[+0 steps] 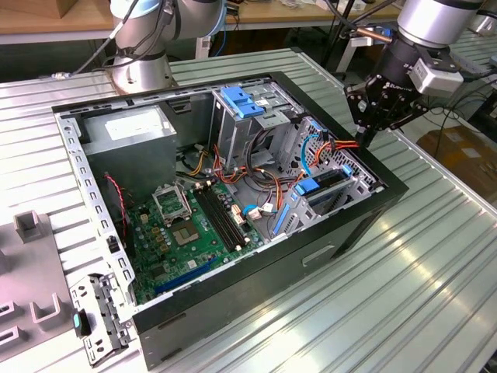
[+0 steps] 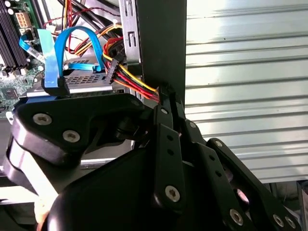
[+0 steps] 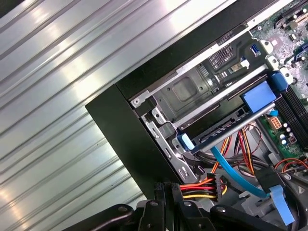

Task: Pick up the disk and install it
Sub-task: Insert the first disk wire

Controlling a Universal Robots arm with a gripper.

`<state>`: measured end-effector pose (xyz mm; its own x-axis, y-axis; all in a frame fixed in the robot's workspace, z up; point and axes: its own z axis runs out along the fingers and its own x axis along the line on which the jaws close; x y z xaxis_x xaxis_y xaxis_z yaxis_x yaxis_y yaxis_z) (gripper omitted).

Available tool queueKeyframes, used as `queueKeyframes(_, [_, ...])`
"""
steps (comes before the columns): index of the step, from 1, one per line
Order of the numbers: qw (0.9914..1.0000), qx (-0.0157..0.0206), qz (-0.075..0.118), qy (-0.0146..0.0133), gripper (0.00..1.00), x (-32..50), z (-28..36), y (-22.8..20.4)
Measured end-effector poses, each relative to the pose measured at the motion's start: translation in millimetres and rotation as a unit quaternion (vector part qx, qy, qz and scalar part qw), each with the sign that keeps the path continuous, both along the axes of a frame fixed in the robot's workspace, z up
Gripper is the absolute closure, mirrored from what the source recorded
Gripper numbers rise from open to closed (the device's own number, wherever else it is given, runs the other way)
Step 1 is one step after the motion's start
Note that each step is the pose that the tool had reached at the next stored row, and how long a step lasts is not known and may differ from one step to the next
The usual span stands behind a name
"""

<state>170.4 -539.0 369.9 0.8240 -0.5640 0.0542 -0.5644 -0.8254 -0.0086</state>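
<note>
The disk (image 3: pixel 226 129) lies flat in a slot of the metal drive cage (image 3: pixel 192 89) at the corner of the open computer case (image 1: pixel 342 233). Its blue rail end (image 3: pixel 185 143) shows, and its label is hidden. In the exterior view the disk (image 1: pixel 332 180) sits low in the cage on that view's right. My gripper (image 1: pixel 365 140) hovers above the case's edge beside the cage, shut on the red and yellow power wires. In both wrist views the gripper (image 2: pixel 163 94) (image 3: pixel 166 188) has its tips closed on a bundle of red and yellow power wires (image 2: pixel 139 85).
A blue data cable (image 2: pixel 77 36) and a black power plug (image 3: pixel 219 185) hang loose just beside my fingertips. The green motherboard (image 1: pixel 194 225), a grey power-supply box (image 1: pixel 132 128) and a blue-handled cage (image 1: pixel 245 101) sit in the case. Ribbed metal table (image 1: pixel 435 264) surrounds it.
</note>
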Motion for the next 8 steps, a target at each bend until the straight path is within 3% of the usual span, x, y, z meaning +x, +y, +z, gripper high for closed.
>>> queueKeyframes(8, [1.00000,-0.0003,0.000,0.0000,0.84,-7.8,0.1,0.0])
